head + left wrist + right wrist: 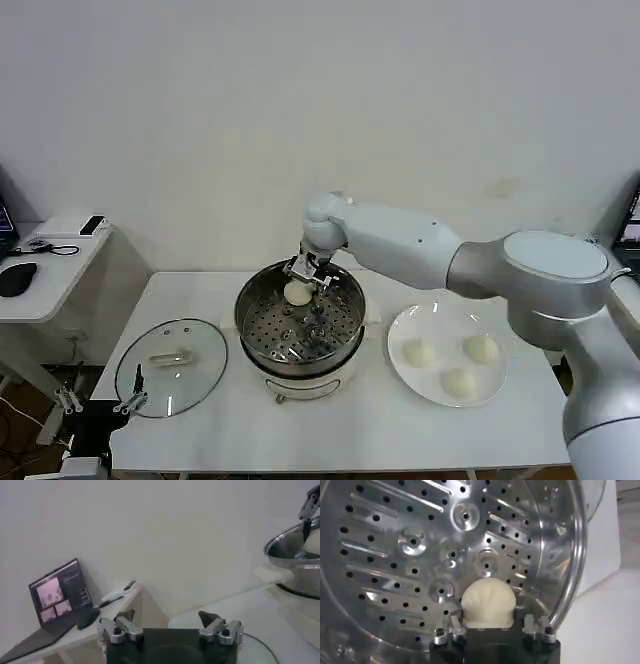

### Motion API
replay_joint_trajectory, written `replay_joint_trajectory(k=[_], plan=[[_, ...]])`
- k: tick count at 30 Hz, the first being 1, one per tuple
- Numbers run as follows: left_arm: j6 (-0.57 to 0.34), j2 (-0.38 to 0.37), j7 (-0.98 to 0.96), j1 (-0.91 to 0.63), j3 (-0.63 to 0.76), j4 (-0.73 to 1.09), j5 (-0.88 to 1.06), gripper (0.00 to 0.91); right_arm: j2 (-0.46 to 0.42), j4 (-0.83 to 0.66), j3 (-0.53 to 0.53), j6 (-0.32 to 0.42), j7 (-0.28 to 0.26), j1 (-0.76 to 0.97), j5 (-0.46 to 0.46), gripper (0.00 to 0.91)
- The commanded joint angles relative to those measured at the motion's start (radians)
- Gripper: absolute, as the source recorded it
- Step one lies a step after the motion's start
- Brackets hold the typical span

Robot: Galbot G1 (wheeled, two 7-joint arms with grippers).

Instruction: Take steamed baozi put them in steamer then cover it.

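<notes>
1. Placement seems the point: the right gripper [303,274] hangs inside the steamer [262,290], low over its perforated tray [395,560], to set down gently.
2. Its fingers are opening around one baozi [488,602].
3. Three baozi [459,382] wait on the plate [400,330] beside.
4. To the steamer's left, the cover [172,365] lies flat; the left gripper [170,630] idles there, spread apart.

Pretty even, soft indoor light, hardly any shadows. The steamer [420,555] throws bright glare streaks, and the laptop [57,597] looks blurry.
</notes>
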Motion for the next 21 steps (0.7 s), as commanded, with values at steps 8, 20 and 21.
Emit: replay_joint_trajectory(k=[8, 20, 21], plan=[[0.000, 0.003, -0.001, 0.003, 0.001, -0.015, 0.000, 0.907, -0.063, 0.094, 0.011, -0.033, 0.003, 0.113, 0.087, 0.907], [0.031, 0.043, 0.006, -0.003, -0.003, -0.048, -0.043, 0.907, -0.409, 0.459, -0.047, -0.417, -0.008, 0.299, 0.269, 0.907], [0.035, 0.049, 0.007, -0.007, -0.007, -0.050, -0.058, 0.907, -0.479, 0.498, -0.054, -0.467, -0.004, 0.298, 0.260, 0.907]])
